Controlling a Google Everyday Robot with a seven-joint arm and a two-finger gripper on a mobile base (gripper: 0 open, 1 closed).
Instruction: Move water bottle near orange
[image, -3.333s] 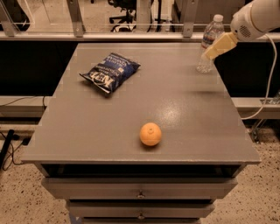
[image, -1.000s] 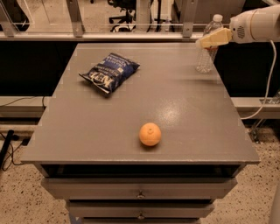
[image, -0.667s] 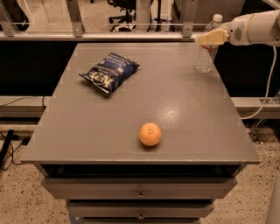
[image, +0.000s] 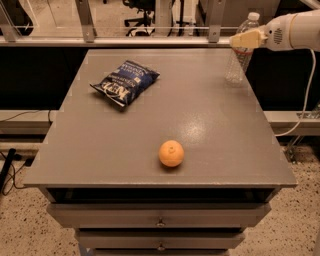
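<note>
The water bottle (image: 237, 64), clear with a white cap, stands upright at the table's far right corner. The orange (image: 171, 153) lies near the front edge, about midway across, far from the bottle. My gripper (image: 245, 39), cream-coloured on a white arm reaching in from the right, is level with the bottle's upper part and overlaps it in the camera view, covering the label area. I cannot tell whether it touches the bottle.
A blue chip bag (image: 125, 81) lies on the far left part of the grey table (image: 210, 125). Drawers (image: 160, 220) sit under the table's front. A metal rail (image: 150, 42) runs behind the far edge. A cable hangs at the right.
The gripper has turned and shifted sideways, staying level with the bottle's upper part. In the last second it kept moving. Orange and bag stayed put; the bottle's top shifted a little to the right.
</note>
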